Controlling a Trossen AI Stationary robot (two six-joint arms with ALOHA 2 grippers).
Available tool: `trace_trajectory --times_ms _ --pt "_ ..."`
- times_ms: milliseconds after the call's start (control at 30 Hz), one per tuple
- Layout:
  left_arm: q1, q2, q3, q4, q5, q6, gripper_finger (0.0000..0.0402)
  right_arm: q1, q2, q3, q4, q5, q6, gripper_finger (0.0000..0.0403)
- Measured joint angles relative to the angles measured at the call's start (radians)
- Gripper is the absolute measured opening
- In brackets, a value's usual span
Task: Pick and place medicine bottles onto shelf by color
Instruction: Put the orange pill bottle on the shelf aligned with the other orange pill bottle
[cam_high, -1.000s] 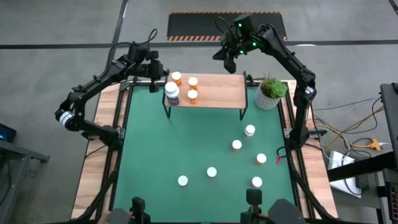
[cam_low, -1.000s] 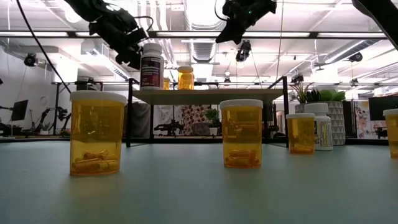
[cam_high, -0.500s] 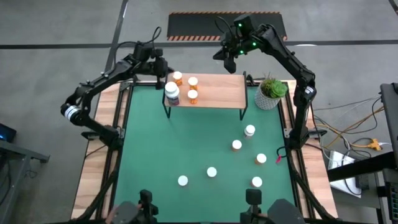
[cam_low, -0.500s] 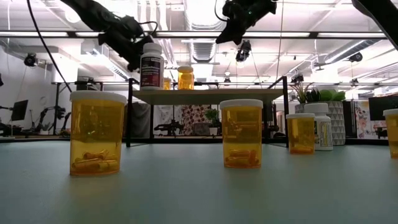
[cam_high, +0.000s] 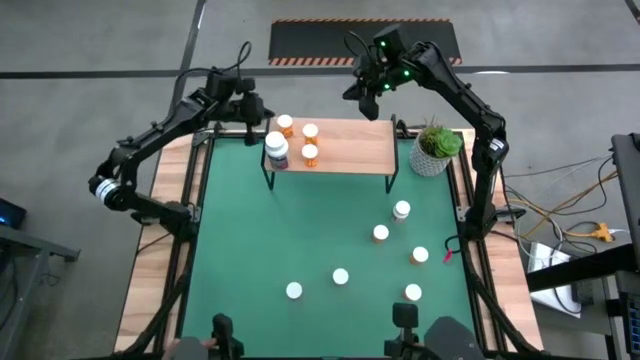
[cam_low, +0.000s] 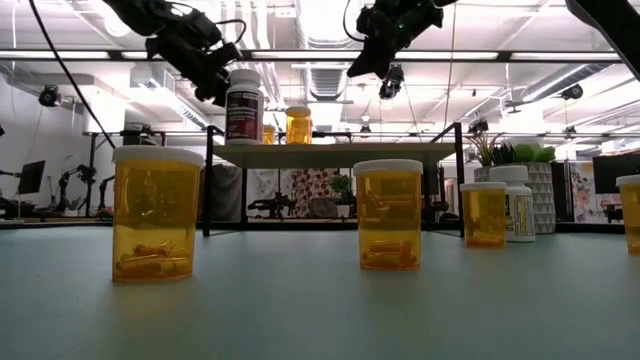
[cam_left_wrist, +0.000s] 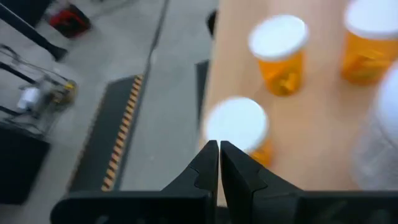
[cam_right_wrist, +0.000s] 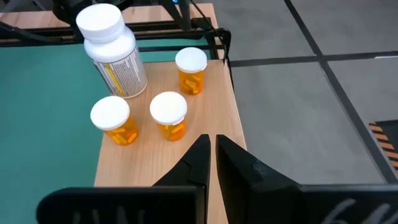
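Your shelf (cam_high: 340, 148) sits at the mat's (cam_high: 300, 230) 12 o'clock edge, with three orange bottles (cam_high: 310, 153) and a white bottle (cam_high: 276, 150) at its 9 o'clock end. Six bottles (cam_high: 380, 233) stand on the mat. Left gripper (cam_high: 247, 125) and right gripper (cam_high: 368, 100) hover beside the shelf, jaws clenched, empty.

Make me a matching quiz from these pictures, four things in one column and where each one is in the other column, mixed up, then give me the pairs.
Things:
1. large white bottle
2. potted plant
3. left gripper
4. white bottle with a printed label

Places:
A. on the green mat's far right corner, beside the shelf's right end
B. standing on the green mat, right of centre
C. on the shelf, at its left end
D. in the air just off the shelf's left end, fingers shut

Pairs: 1-C, 2-A, 3-D, 4-B
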Motion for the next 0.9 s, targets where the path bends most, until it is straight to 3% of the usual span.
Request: trace_trajectory --times_ms 567,900 --pt "-0.001 0.05 -0.028 0.019 0.097 -0.002 0.0 0.0 0.0 -0.005 0.0 0.0 0.0 0.0018" --pt "-0.003 0.075 -0.025 0.097 0.073 -0.025 0.0 0.0 0.0 -0.009 0.0 0.0 0.002 0.0018"
